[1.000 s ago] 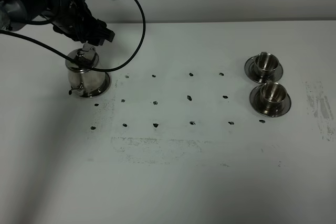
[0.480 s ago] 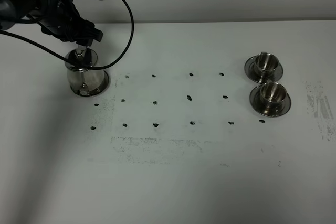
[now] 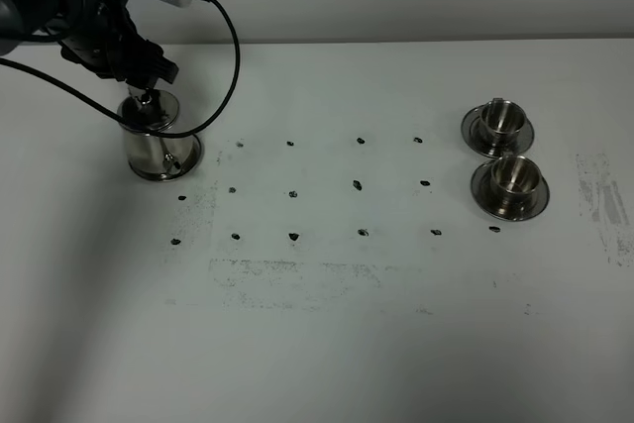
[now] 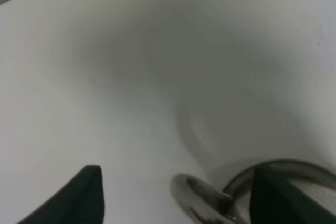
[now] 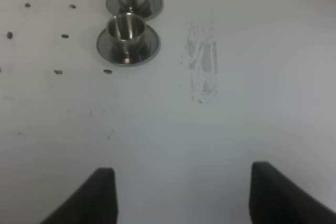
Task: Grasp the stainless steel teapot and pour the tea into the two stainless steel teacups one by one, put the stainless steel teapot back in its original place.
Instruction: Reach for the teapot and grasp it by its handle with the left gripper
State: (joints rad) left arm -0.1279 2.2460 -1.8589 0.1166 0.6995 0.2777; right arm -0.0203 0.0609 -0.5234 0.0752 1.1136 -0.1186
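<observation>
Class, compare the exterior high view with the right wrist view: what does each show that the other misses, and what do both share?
Only the exterior high view shows the teapot with the left gripper at its top. Only the right wrist view shows the right gripper, open. Both show the two teacups and the grey scuff beside them.

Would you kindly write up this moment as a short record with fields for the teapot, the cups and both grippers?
teapot: upright at the left of the table
left gripper: open, fingers either side of the loop handle
far teacup: upright on far saucer
near teacup: upright on near saucer
cup contents: cannot tell
right gripper: open, empty, over bare table
</observation>
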